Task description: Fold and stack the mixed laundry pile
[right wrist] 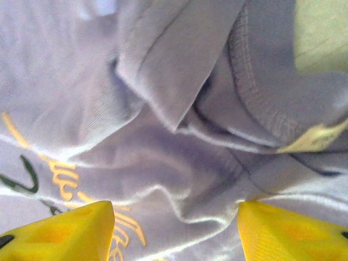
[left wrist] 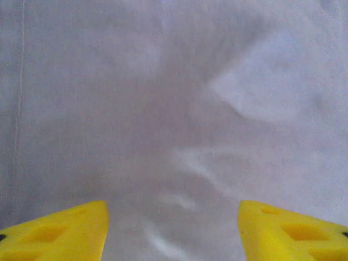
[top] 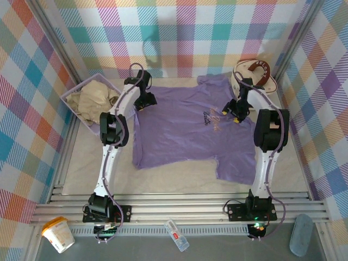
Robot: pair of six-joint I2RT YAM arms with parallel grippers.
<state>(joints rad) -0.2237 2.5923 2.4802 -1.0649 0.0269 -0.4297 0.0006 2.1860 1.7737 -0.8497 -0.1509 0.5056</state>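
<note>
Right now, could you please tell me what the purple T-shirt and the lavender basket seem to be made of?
Purple T-shirt: soft matte knit fabric, probably cotton jersey; it wrinkles, drapes and shows stitched hems.
Lavender basket: likely rigid smooth plastic; its thin rim holds straight edges, but it is too small to be sure.

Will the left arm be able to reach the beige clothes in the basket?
Probably yes. The beige clothes lie uncovered in the open basket right beside that arm. The left gripper is open above the purple shirt, holding nothing, so it would just have to clear the basket's wall.
</note>
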